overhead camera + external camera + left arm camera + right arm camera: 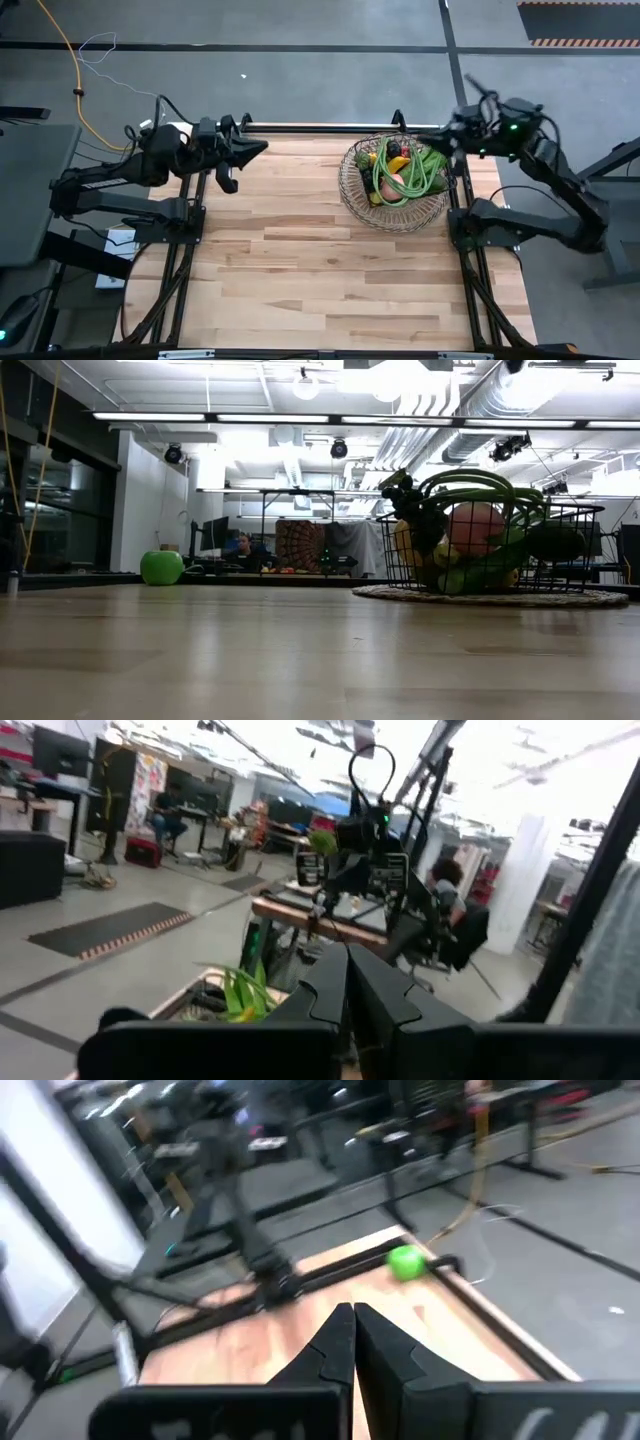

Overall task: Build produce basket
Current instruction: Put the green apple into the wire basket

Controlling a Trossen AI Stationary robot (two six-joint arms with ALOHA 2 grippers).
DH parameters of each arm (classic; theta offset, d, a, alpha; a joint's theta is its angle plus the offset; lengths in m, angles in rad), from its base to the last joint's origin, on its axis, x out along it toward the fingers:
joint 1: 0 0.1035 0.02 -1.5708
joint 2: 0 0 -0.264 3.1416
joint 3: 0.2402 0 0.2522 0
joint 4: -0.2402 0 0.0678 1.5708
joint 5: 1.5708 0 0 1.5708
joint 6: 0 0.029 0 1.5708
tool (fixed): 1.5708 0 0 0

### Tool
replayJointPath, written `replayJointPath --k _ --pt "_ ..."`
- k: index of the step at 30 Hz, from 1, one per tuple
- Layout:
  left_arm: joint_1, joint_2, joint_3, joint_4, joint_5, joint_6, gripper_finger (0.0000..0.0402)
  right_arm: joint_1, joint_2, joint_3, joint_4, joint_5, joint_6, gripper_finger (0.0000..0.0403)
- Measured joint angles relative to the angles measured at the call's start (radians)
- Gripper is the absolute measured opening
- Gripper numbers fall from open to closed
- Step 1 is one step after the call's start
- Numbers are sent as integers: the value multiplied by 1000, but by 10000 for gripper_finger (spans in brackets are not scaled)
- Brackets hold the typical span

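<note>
Here, both my pincers, left [262, 147] and right [420, 140], hang pressed together, empty; the basket [352, 190] holds produce [400, 170] on the tabletop [300, 260].

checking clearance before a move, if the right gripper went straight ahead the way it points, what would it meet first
Probably the left arm. The shut right gripper points nearly level, high above the table, toward it; depth is unclear, so it might pass just beside.
</note>
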Motion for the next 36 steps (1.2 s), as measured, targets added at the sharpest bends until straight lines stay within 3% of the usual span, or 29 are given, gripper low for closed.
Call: replayJointPath --k 3,8,13,26,29,32,36 --pt "-10 7 -5 -6 0 0 0 145 38 -31 59 75 -20 0" --pt "-14 7 -6 -10 -1 13 0 367 100 -206 382 217 -13 0" --pt "-14 0 -6 -51 22 63 0 481 177 -335 660 243 -14 0" --pt "-14 1 -6 -85 29 97 3 500 212 -344 734 305 -22 0" --pt "-14 1 -6 -85 -30 83 13 500 212 -344 730 305 -22 0" --pt "-5 16 1 -121 -125 63 41 500 212 -344 729 305 -22 0" --pt "50 79 106 -391 -194 30 115 499 212 -344 726 305 -22 0"
